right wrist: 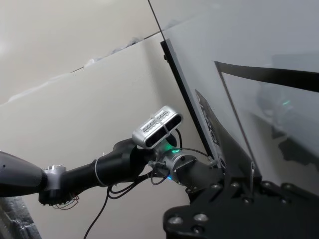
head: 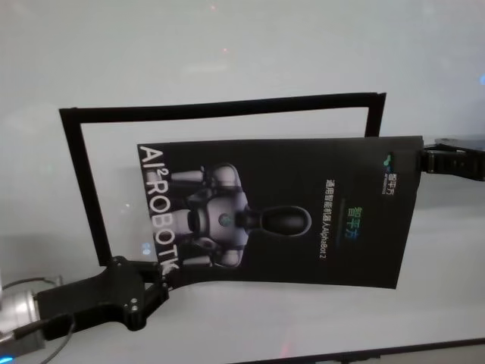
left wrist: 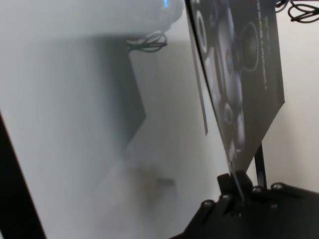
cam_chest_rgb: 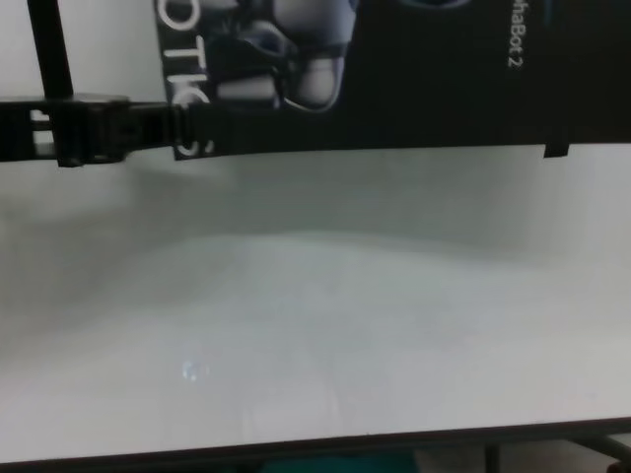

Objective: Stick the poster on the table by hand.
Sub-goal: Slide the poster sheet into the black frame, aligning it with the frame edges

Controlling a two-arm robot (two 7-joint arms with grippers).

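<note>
The poster (head: 303, 220), a black glossy sheet with white lettering and a robot picture, hangs slightly bowed above the white table (head: 227, 45), held at two opposite corners. At its near left corner my left gripper (head: 163, 282) is shut on the sheet; the chest view shows the same grip (cam_chest_rgb: 173, 126) at the poster's left edge. My right gripper (head: 423, 161) is shut on the far right corner. In the left wrist view the poster (left wrist: 249, 74) rises edge-on from the left gripper (left wrist: 237, 196). The right wrist view shows the right gripper (right wrist: 251, 179) pinching the sheet's edge.
Narrow black tape strips (head: 220, 104) lie on the table as a partial frame behind and to the left of the poster. The table's near dark edge (cam_chest_rgb: 296, 451) runs along the bottom of the chest view. My left arm (right wrist: 124, 162) shows in the right wrist view.
</note>
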